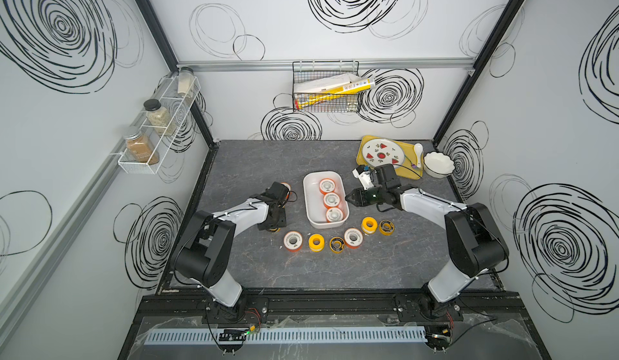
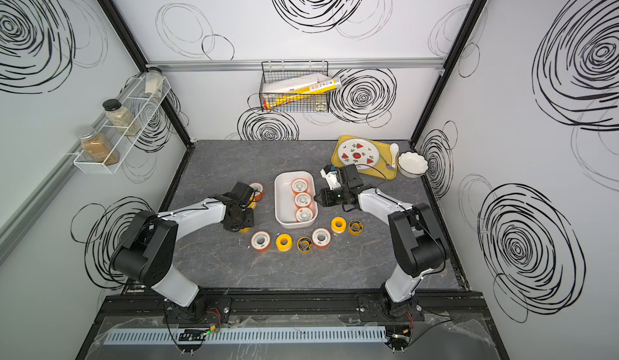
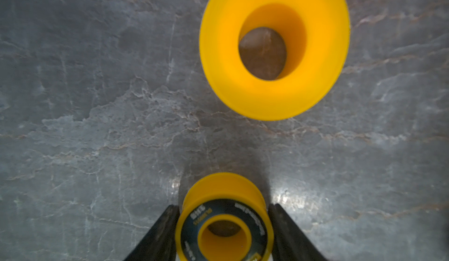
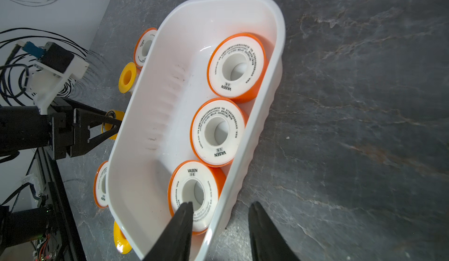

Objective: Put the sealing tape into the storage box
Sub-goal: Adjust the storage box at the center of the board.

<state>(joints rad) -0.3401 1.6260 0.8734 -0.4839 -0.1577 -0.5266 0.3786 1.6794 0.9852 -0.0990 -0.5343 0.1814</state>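
The storage box [image 1: 306,204] stands in the middle of the tabletop [image 1: 248,170], its long axis running front to back. Three orange, white-faced spools of sealing tape lie flat inside it, in a line along its right wall: far spool [image 1: 328,184], middle spool [image 1: 331,200] and near spool [image 1: 334,215]. Six more spools lie flat on the tabletop in a loose row in front of the box. From the left they are the left-end orange spool [image 1: 293,241], plain yellow spool [image 1: 316,242], black-faced spool [image 1: 335,244], second orange spool [image 1: 353,237], second yellow spool [image 1: 369,225] and right-end black-faced spool [image 1: 386,227]. Left of the box are three further spools: the left-side orange spool [image 2: 257,188], left-side yellow spool [image 3: 267,99] and left-side black-faced spool [image 3: 223,187]. The left claw [image 3: 223,205] is down over that last spool. Its fingers [image 3: 160,235] lie close against both flanks, and I cannot tell whether they pinch it or merely bracket it. The right claw [image 4: 221,202] hovers at the box's right rim, fingers spread and holding nothing. In its wrist view one finger shows in front of the near spool and the other over the tabletop outside the box, with the box wall between them. A yellow tray [image 1: 360,155] and a white bowl [image 1: 438,165] sit at the far right corner, well apart from the spools.
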